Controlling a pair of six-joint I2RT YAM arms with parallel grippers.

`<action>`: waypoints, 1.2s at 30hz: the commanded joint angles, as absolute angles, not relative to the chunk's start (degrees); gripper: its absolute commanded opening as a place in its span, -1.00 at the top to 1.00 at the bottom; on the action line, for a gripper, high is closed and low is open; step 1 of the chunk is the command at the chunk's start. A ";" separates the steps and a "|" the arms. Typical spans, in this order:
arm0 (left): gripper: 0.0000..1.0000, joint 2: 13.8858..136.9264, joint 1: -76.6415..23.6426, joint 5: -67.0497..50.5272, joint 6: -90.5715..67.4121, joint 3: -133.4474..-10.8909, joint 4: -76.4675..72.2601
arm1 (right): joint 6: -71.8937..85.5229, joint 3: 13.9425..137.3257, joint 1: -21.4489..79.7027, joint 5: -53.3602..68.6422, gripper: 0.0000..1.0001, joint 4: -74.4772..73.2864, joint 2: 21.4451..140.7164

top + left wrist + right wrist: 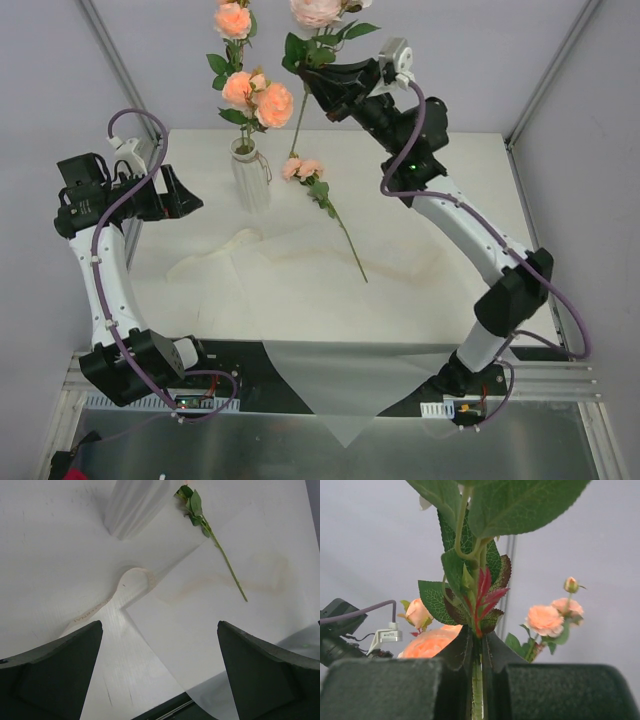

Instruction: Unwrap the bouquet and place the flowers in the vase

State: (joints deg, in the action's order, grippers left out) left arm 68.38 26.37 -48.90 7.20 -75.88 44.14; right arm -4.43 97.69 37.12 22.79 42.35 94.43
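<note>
The white ribbed vase (250,182) stands at the back left of the table (450,200) with two flowers (256,96) in it. High above the table, to the vase's right, my right gripper (306,78) is shut on the green stem (477,685) of another flower (318,10), whose stem end hangs down. One more flower (318,188) lies on the table, also seen in the left wrist view as a flower (225,560). No wrapped bouquet shows. My left gripper (186,196) hangs open and empty left of the vase (134,505), as my left gripper (160,672) shows.
The white wrapping sheet (330,320) lies flat on the table and hangs over its front edge. A cream ribbon (212,256) lies left of the sheet, near the vase. Grey walls and frame posts close in the back and sides.
</note>
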 commanded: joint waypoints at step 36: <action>-0.98 75.06 37.62 -53.79 11.08 -81.21 50.98 | -14.33 125.96 45.35 19.61 0.99 50.97 127.35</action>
